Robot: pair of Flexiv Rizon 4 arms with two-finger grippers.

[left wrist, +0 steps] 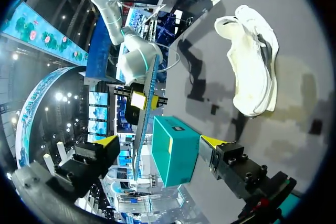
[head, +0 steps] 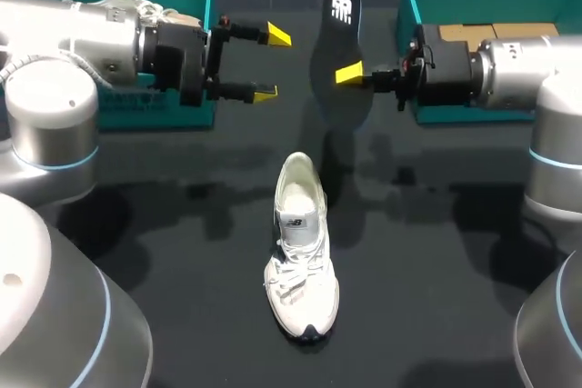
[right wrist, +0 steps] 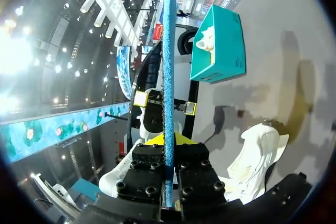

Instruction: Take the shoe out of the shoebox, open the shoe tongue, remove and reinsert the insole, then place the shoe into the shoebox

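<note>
Right end effector (head: 350, 73) is clamped on the dark insole (head: 338, 43), held clear of the bench (head: 182, 252), edge-on between its fingers. The white shoe (head: 300, 252) lies mid-bench, toward the near edge from that end effector. Its long axis runs far-to-near, heel opening farthest, toe nearest. Left end effector (head: 271, 65) stands wide open and empty, roughly as near to the shoe as the right.
</note>
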